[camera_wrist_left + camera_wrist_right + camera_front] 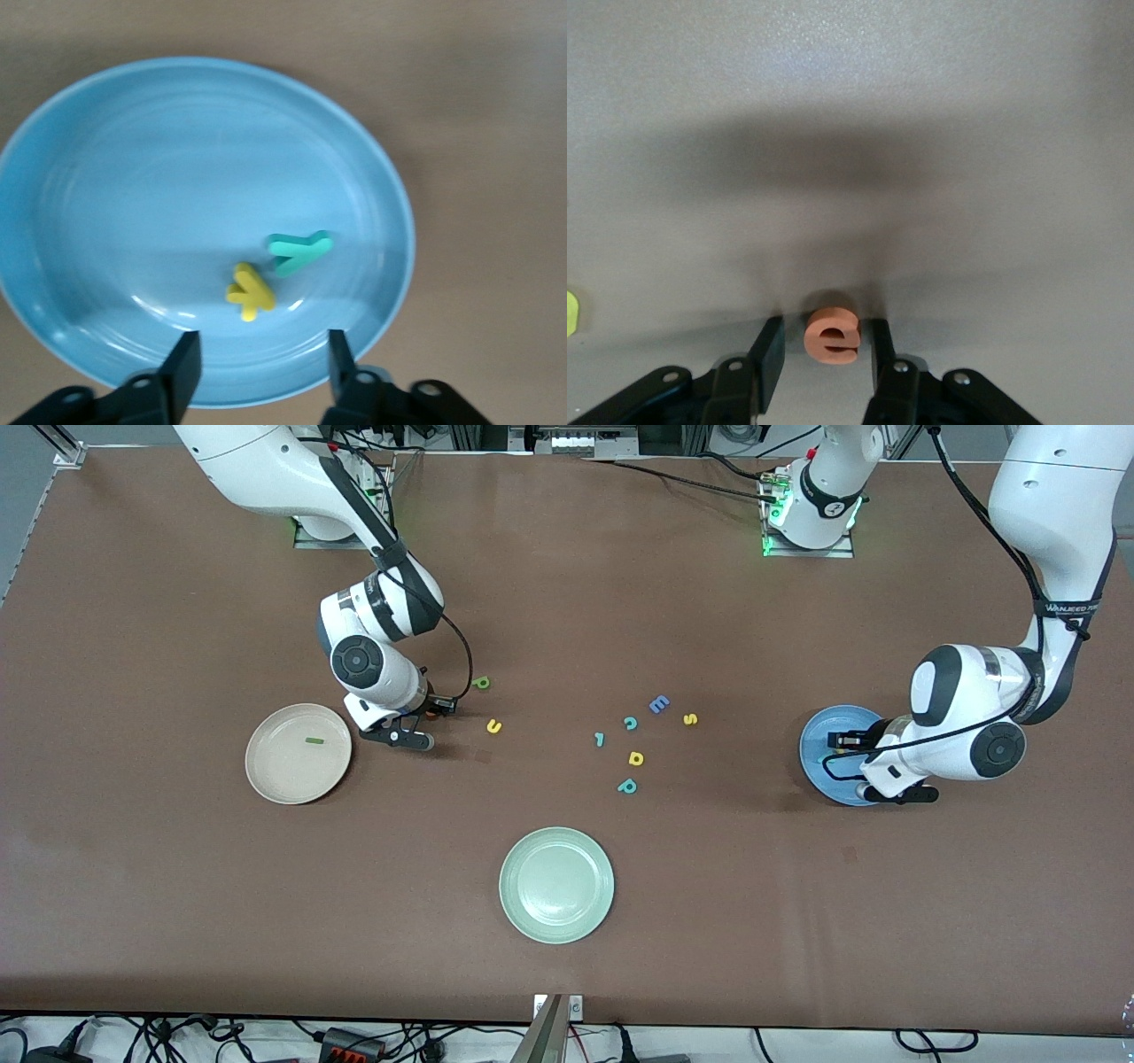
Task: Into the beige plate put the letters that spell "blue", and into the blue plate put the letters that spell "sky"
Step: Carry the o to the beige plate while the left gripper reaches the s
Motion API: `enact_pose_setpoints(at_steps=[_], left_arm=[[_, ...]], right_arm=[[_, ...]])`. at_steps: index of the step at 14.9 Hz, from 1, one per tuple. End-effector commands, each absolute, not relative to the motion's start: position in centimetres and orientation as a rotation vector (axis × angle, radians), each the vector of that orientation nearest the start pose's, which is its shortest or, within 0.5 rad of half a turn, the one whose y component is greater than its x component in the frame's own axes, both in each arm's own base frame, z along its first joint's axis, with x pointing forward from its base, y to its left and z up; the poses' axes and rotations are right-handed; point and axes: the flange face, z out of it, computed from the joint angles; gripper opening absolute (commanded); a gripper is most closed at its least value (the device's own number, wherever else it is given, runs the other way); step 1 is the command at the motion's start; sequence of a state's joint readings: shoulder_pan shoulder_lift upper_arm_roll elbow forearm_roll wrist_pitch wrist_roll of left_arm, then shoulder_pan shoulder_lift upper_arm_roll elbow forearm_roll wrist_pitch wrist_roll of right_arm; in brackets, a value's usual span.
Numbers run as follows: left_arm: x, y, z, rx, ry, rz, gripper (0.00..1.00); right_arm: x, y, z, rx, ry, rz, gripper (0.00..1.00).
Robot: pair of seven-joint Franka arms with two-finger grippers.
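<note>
My right gripper (827,350) is down at the table beside the beige plate (298,779), open, with a finger on each side of the orange e (833,335) and a small gap to it. A thin dark green bar (314,740) lies in that plate. The light green p-shape (480,683) and yellow u (493,726) lie close by on the table. My left gripper (261,354) hangs open and empty over the blue plate (106,177), where the yellow k (250,290) and teal y (299,251) lie. The yellow s (690,719) is on the table mid-way.
A loose group sits mid-table: a blue E (658,704), a teal c (630,723), a small teal piece (599,739), a yellow d-like letter (635,758) and a teal p (627,786). A pale green plate (556,884) stands nearer the front camera.
</note>
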State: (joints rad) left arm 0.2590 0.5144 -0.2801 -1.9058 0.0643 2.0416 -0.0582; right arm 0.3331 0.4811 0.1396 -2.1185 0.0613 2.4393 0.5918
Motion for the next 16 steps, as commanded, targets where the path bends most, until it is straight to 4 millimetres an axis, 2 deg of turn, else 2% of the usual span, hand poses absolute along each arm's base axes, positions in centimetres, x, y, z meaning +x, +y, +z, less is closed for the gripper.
enact_pose_setpoints(at_steps=[1,4,6,7,8,10,12,14,15,16], left_arm=[[58.8,-4.7,24.3,-3.152,0.099,0.546,1.00],[57.5,-12.9,27.6,-3.165,0.340,0.496,1.00],[56.2,-16.9,28.3,-3.147,0.507,0.485,1.00],[54.9,-19.1,28.6,-3.100,0.614,0.452,1.00],[54.1,-20.6,28.5,-3.036,0.725,0.398,1.00],[53.5,-22.1,27.0,-2.979,0.896,0.323,1.00],[52.9,-24.2,25.6,-2.965,1.061,0.273,1.00],[52.9,-25.2,23.9,-2.913,1.352,0.205,1.00],[53.0,-25.2,22.9,-2.884,1.477,0.180,1.00],[52.2,-25.5,22.1,-2.856,1.551,0.175,1.00]], right_arm=[[49.2,25.4,16.8,-3.109,0.298,0.300,0.21],[49.7,25.1,17.4,-3.103,0.304,0.283,0.10],[51.0,24.4,19.2,-3.090,0.312,0.228,0.09],[51.8,23.3,20.4,-3.080,0.333,0.200,0.09],[52.8,21.5,21.5,-3.071,0.362,0.173,0.09],[54.8,17.0,22.7,-3.065,0.359,0.169,0.09],[56.8,11.2,23.3,-3.069,0.343,0.170,0.09],[57.7,6.5,23.8,-3.076,0.268,0.199,0.09],[57.8,4.7,23.7,-3.078,0.235,0.219,0.09],[57.9,3.4,23.5,-3.080,0.211,0.224,0.09]])
